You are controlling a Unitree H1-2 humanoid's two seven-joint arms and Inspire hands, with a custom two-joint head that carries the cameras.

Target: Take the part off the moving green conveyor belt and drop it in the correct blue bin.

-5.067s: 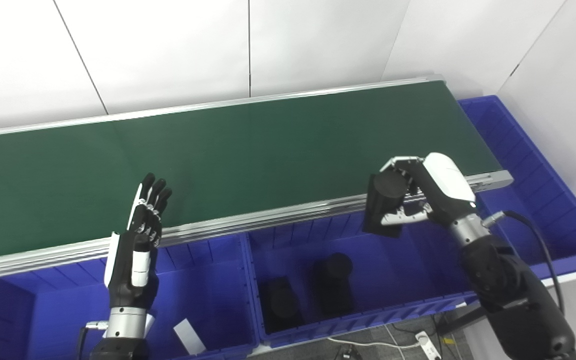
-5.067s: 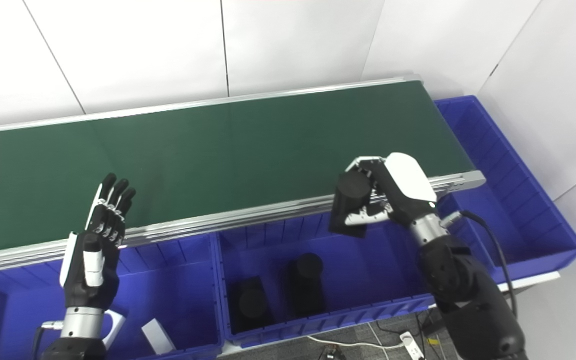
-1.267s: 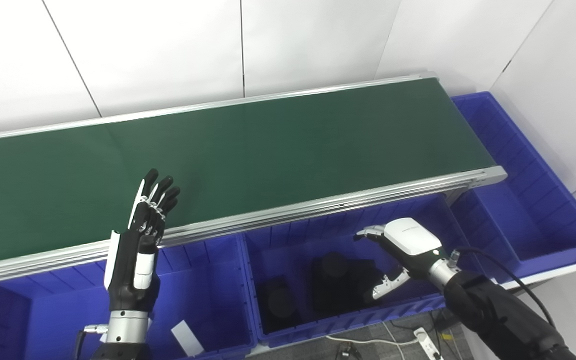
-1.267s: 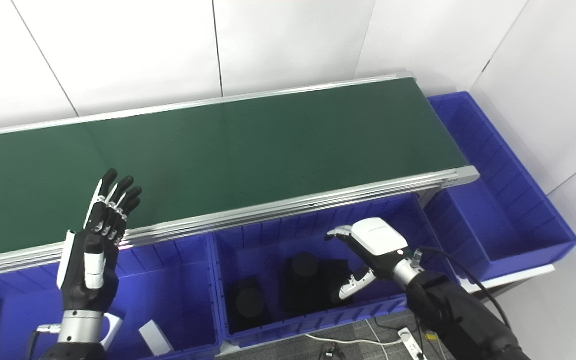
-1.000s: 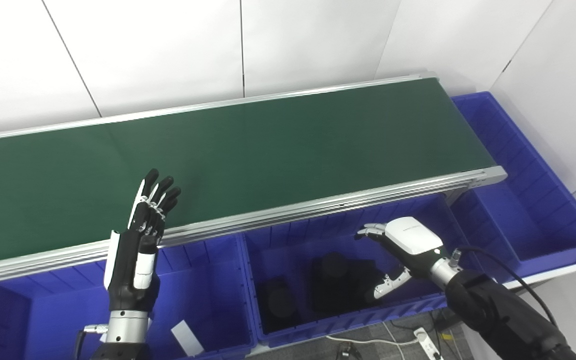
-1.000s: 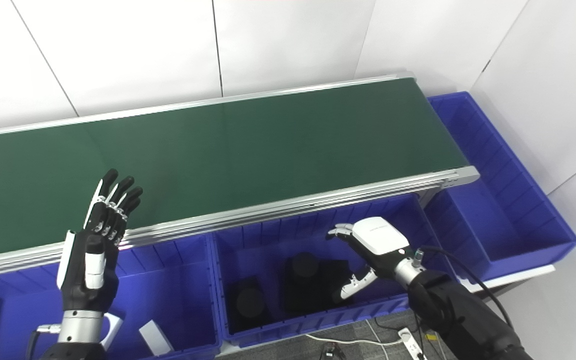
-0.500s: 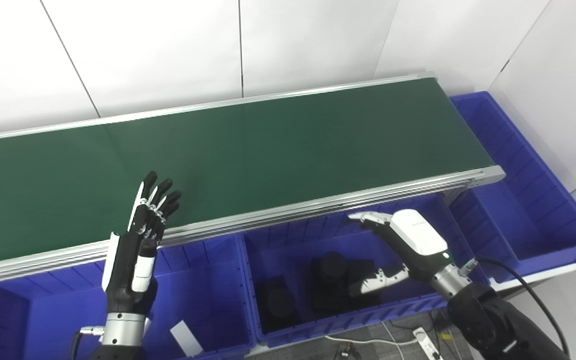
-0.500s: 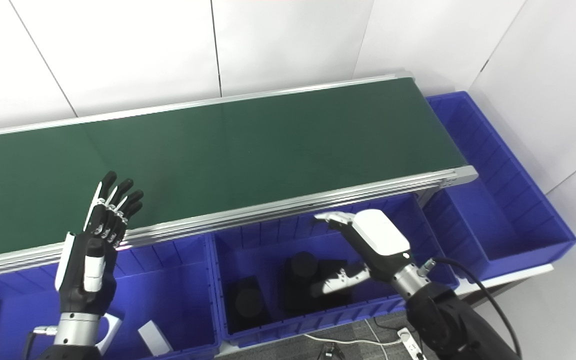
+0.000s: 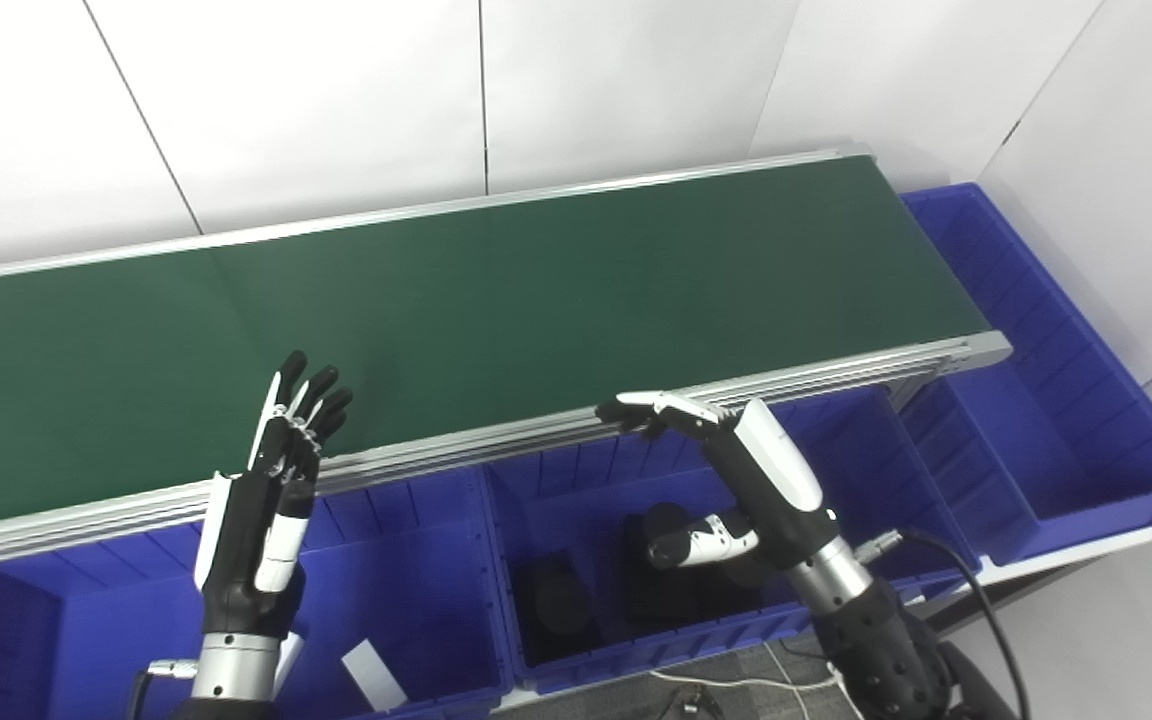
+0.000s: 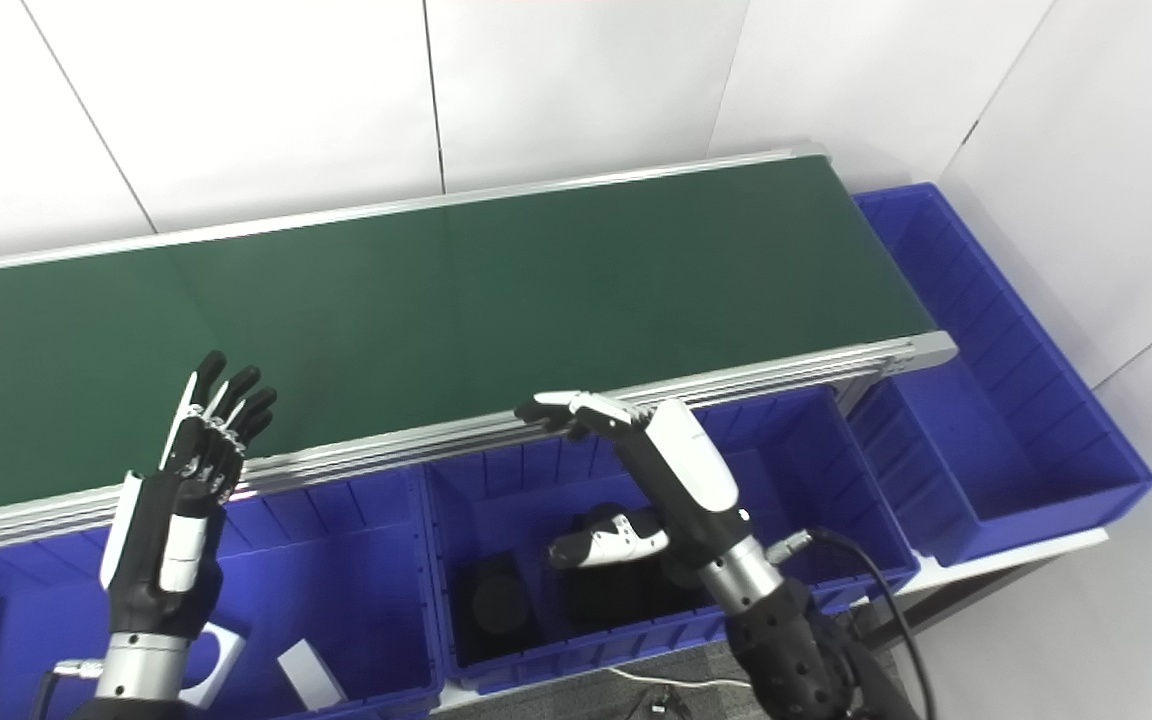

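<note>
Two head cameras cover one scene. The right eye view has the power strip point(image 10: 816, 672) on the floor hidden behind the right arm; in the left eye view that spot is largely behind the arm. A white block point(image 10: 306, 676) in the left blue bin point(image 9: 416, 600) appears in both.

Green conveyor belt point(image 9: 496, 290): bare, no part on it.

Middle blue bin point(image 9: 866, 450): black parts point(image 9: 561, 605) lie on its floor, partly behind the right hand; their number cannot be told.

Right hand point(image 9: 751, 480): raised over the middle bin, fingers point(image 9: 651, 410) stretched toward the belt's near rail, thumb spread below, holding nothing.

Left hand point(image 9: 261, 520): upright at the belt's near edge above the left bin, fingers apart and pointing up, holding nothing.

Far-right blue bin point(image 9: 1086, 400): at the belt's end.
</note>
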